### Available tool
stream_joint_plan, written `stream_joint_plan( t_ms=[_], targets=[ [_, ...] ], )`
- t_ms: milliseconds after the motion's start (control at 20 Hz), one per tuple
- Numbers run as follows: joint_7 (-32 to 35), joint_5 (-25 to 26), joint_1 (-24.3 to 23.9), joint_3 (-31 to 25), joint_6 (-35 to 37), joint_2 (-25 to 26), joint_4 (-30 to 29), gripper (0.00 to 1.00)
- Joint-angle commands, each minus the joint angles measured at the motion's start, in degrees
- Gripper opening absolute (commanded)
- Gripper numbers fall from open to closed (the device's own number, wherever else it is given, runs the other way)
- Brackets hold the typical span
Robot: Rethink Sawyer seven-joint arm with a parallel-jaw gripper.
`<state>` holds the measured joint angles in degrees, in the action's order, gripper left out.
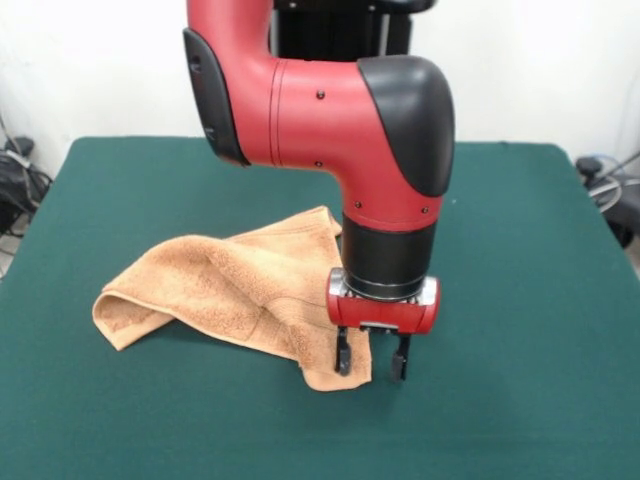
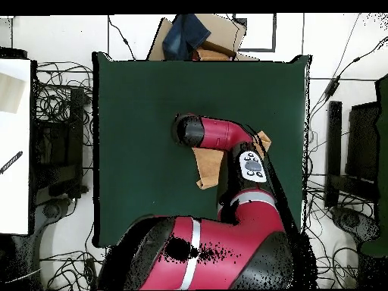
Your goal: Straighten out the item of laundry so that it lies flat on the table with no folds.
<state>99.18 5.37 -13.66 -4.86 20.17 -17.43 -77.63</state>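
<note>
The peach-orange towel (image 1: pixel 225 285) lies crumpled on the green table (image 1: pixel 520 300), left of centre, with folds and a doubled-over left end. My gripper (image 1: pixel 372 358) points straight down at the towel's near right corner, with its tips close to the table. It is open: one finger (image 1: pixel 343 355) is over the towel's edge and the other finger (image 1: pixel 401 357) is over bare felt. In the overhead view the arm (image 2: pixel 227 140) covers most of the towel (image 2: pixel 204 165) and hides the gripper.
A cardboard box with a blue cloth (image 2: pixel 198 36) sits beyond the table's far edge in the overhead view. Cables lie around the table on both sides (image 1: pixel 20 180). A white board (image 2: pixel 15 144) stands at the overhead view's left.
</note>
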Motion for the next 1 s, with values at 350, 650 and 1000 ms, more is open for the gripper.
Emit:
stream_joint_plan(
  t_ms=[350, 650, 1000],
  targets=[
    [3.79, 2.3, -1.25, -2.97, -1.89, 3.37, -2.21, 1.0],
    [3.86, 3.63, -2.34, -3.95, -6.51, 3.05, -3.48, 1.0],
    [3.63, 3.99, -3.47, -5.46, -9.46, 3.09, -4.24, 0.0]
  ],
)
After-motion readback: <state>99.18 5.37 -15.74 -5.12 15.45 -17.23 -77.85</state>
